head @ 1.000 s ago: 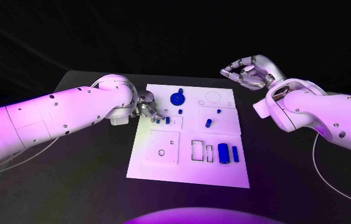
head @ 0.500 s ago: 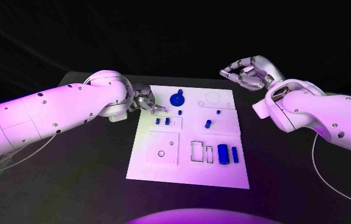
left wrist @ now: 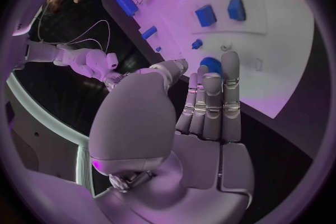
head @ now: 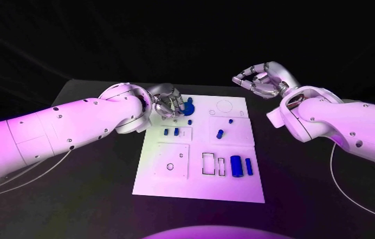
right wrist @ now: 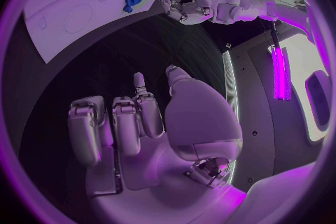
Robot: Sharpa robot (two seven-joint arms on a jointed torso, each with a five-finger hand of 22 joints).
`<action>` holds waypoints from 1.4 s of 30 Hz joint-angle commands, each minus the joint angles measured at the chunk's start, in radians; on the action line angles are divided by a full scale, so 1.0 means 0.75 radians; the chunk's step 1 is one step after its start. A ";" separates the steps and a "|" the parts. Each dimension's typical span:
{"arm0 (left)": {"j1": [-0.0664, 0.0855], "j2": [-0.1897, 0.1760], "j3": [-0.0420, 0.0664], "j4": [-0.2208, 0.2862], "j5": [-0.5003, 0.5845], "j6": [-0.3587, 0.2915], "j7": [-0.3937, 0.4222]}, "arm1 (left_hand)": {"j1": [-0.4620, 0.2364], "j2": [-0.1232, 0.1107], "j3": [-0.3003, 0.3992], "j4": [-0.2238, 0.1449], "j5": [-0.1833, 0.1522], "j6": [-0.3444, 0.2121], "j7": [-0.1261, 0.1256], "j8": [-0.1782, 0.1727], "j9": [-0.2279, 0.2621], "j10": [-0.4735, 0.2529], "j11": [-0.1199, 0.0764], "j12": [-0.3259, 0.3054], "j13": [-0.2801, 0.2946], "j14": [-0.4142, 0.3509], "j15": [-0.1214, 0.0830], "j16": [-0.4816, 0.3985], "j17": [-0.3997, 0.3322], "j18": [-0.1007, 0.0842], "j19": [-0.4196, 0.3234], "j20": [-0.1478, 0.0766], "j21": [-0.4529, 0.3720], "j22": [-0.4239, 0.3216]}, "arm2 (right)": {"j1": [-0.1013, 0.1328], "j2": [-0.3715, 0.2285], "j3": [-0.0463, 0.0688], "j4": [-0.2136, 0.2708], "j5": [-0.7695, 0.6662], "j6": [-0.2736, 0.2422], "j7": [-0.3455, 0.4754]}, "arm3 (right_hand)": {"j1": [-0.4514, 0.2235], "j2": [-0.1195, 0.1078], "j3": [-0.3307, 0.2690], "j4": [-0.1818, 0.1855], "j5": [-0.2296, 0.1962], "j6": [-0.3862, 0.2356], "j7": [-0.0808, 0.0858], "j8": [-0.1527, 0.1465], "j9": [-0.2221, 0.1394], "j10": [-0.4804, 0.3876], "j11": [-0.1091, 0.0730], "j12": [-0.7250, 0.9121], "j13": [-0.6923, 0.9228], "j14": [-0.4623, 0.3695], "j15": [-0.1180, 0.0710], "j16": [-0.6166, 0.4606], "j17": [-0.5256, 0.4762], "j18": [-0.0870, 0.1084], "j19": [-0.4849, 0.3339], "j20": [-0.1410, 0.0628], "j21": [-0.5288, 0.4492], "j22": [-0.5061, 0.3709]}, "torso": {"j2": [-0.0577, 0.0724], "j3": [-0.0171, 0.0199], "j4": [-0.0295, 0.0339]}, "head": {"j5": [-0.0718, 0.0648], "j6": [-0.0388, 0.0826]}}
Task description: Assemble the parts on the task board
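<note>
The white task board (head: 168, 176) lies in the middle of the black table. A blue round part (head: 188, 105) sits near its far edge. My left hand (head: 167, 104) hovers right beside it, fingers stretched out and holding nothing. In the left wrist view the fingertips (left wrist: 229, 61) reach just short of the round part (left wrist: 209, 65). Two small blue parts (head: 170, 132) lie near the board's left side, and two blue cylinders (head: 241, 166) lie at its right. My right hand (head: 262, 80) is raised beyond the board's far right corner, fingers curled in on nothing.
More small blue parts (head: 220, 134) lie in the board's middle. Rectangular slots (head: 211, 162) and a round hole (head: 170, 166) are cut in the near half. The right wrist view shows the board (right wrist: 63, 17) and my left hand (right wrist: 183, 3) beyond it.
My left hand has moved from the board's left edge, by the two small parts, toward the far edge beside the blue round part. The right hand has stayed where it was.
</note>
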 commanded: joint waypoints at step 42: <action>-0.043 0.162 -0.029 -0.155 -0.678 0.109 0.217 | 0.002 0.013 -0.004 -0.087 -0.009 0.178 -0.003 -0.235 -0.110 0.088 0.021 -0.334 -0.307 0.089 0.015 0.230 -0.002 -0.037 0.108 0.021 0.312 0.382 | -0.006 0.013 -0.001 0.002 0.004 0.005 0.020 | 0.011 0.000 -0.011 -0.001 0.014 -0.013 -0.001 0.010 -0.002 -0.026 -0.003 -0.027 0.159 0.128 -0.013 -0.011 0.312 -0.012 0.126 -0.012 -0.017 0.335 | 0.000 0.0023 0.0003 | -0.015 -0.001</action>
